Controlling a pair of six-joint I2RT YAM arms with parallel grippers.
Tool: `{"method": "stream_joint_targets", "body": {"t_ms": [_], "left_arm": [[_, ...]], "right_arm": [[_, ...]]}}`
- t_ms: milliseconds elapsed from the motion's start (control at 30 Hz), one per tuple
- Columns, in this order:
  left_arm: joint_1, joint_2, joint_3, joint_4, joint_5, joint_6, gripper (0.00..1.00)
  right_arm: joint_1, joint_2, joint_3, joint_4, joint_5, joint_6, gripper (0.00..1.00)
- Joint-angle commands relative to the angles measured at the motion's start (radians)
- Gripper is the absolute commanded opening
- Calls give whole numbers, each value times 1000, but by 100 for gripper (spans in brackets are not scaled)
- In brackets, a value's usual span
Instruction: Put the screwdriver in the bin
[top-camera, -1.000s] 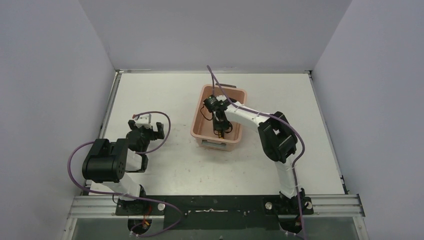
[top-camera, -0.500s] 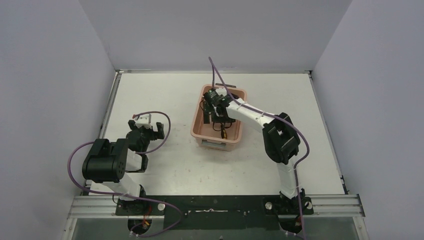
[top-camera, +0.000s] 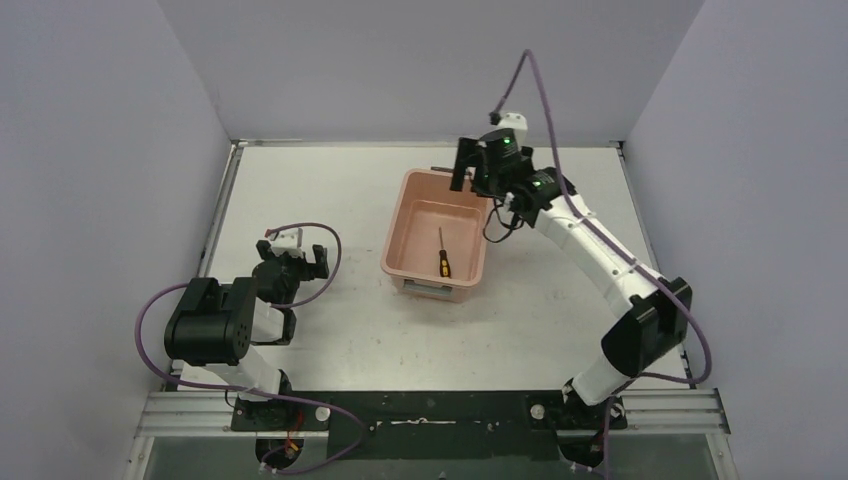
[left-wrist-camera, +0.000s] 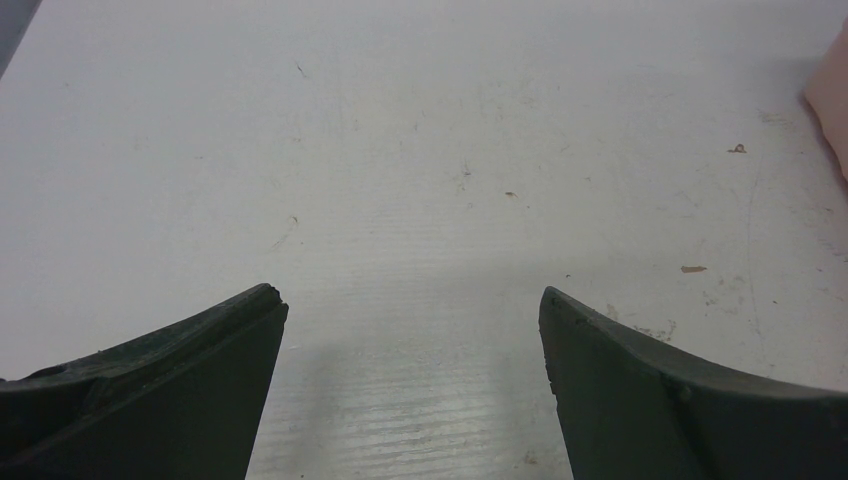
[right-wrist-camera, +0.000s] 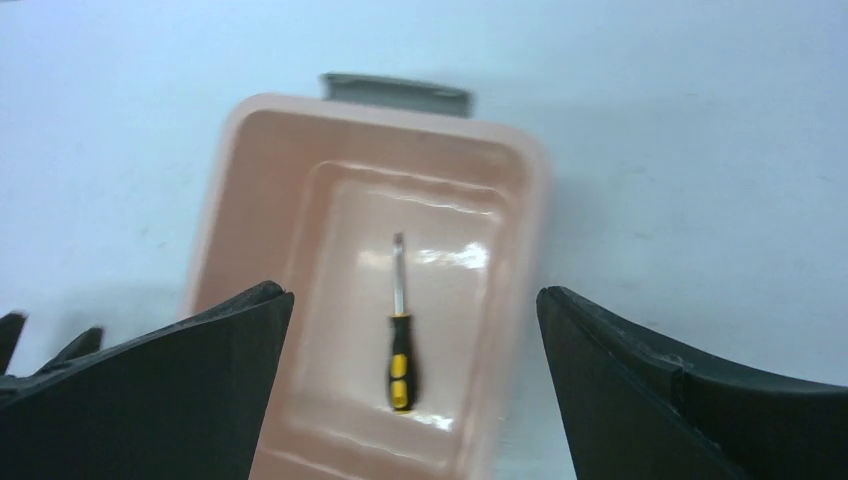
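Note:
The screwdriver (top-camera: 441, 254), black and yellow in the handle with a thin shaft, lies flat on the floor of the salmon-pink bin (top-camera: 402, 222) near its front right side. My right gripper (top-camera: 472, 172) hangs open and empty, raised above the bin's far end. In the right wrist view the screwdriver (right-wrist-camera: 400, 345) lies free well below and between the spread fingers of that gripper (right-wrist-camera: 412, 292), inside the bin (right-wrist-camera: 270, 160). My left gripper (top-camera: 291, 252) rests low over the table at the left, open and empty; the left wrist view shows this gripper (left-wrist-camera: 410, 295) over bare tabletop.
A grey handle (right-wrist-camera: 395, 93) sticks out from the bin's short end. The bin's pink edge (left-wrist-camera: 835, 100) shows at the far right of the left wrist view. White walls close in the table on the left, back and right.
My right gripper opened and let go of the screwdriver, which now lies in the bin. The right arm then rose and drew back toward the bin's far right. The left arm stayed still.

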Motion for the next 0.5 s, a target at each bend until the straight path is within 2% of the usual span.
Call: {"method": "stream_joint_targets", "body": {"t_ms": [0, 133, 233, 333, 467], "left_arm": [[6, -2, 21, 25, 17, 8, 97], [5, -1, 18, 33, 26, 9, 97], [6, -1, 14, 42, 30, 9, 97], [7, -1, 11, 47, 34, 8, 97], [6, 0, 8, 52, 37, 8, 97]], "right_arm": [[-195, -201, -268, 228, -9, -84, 100], [-404, -405, -611, 470, -84, -120, 100], [-528, -505, -805, 594, -146, -129, 100], [-590, -555, -959, 688, -173, -143, 100], [-601, -563, -1088, 757, -168, -149, 100]]}}
